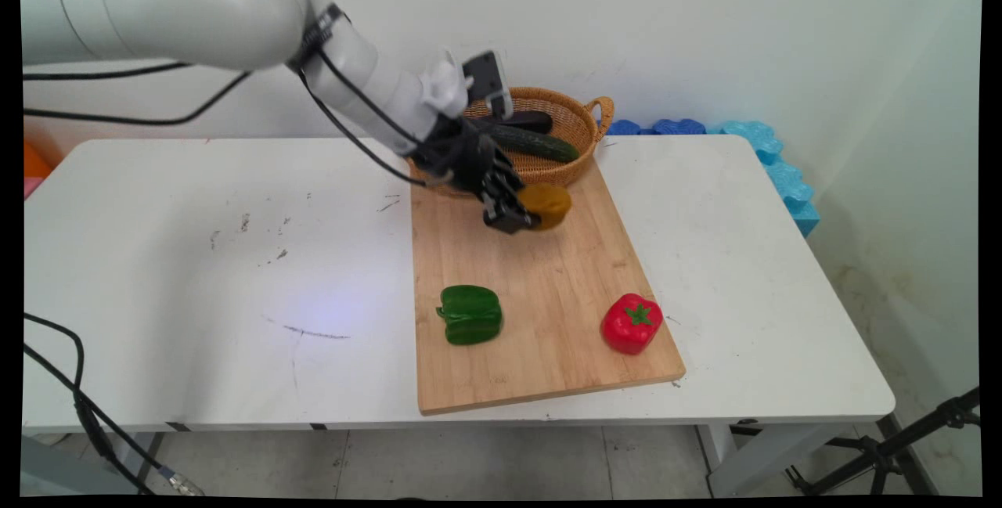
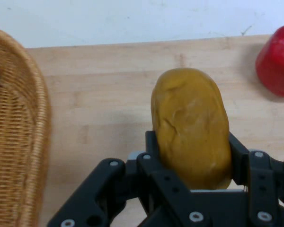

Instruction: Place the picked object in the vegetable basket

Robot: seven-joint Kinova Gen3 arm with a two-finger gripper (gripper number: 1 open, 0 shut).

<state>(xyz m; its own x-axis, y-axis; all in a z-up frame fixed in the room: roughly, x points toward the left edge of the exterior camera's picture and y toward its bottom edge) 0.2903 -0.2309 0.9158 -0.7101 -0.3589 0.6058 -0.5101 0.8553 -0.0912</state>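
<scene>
1. The white arm reaches down from the upper left, its gripper point(image 1: 523, 214) tilted low over a pale wooden cutting board point(image 1: 540, 289).
2. Its black fingers point(image 2: 151, 149) pinch a smooth, oblong yellow-brown potato point(image 2: 191, 125).
3. Behind the fingers sits a woven wicker basket point(image 1: 575, 128); ahead lie a glossy green pepper point(image 1: 470, 315) and red pepper point(image 1: 631, 323).

potato point(image 2: 191, 125): mustard-brown
bell pepper point(image 1: 470, 314): green
second pepper point(image 1: 631, 322): red, green stem
board point(image 1: 540, 289): pale wood grain
basket point(image 1: 575, 120): tan wicker weave
cucumber point(image 1: 540, 145): dark green
counter point(image 1: 235, 257): white
</scene>
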